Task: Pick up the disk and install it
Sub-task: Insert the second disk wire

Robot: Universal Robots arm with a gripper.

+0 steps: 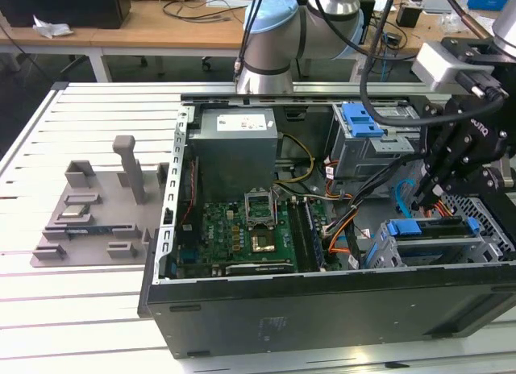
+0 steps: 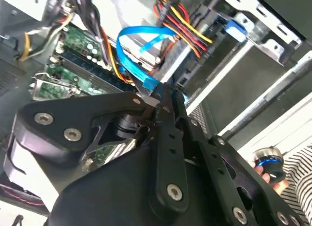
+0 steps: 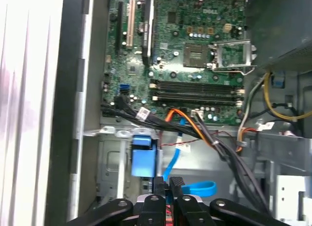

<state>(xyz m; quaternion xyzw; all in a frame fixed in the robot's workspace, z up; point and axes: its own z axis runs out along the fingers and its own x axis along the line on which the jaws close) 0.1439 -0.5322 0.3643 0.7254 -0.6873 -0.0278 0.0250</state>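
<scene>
**Inspection: pincer closed on a cable above the drive cage, disk seated**

1. Outside the computer case (image 1: 161, 253), off its wall on the exterior view's left, a grey fixture tray (image 1: 89, 217) lies on the slatted table (image 1: 32, 148).
2. Inside the case, against the far wall, stands the grey power supply (image 1: 238, 144). The green motherboard (image 1: 242, 229) lies on the case floor just in front of it.
3. Further toward the exterior view's right, a bare blue latch (image 1: 360, 120) sits on the case's far drive bay.
4. My gripper (image 1: 417, 205) hangs inside the case at its right end, over the near drive cage. In both wrist views my fingers (image 3: 159, 184) are nearly closed, and I see a blue cable (image 2: 134, 65) held between their tips.
5. The disk (image 1: 435, 229) sits in that near cage, at the case's right front corner, just below my fingertips. Its blue rail faces the motherboard.
</scene>
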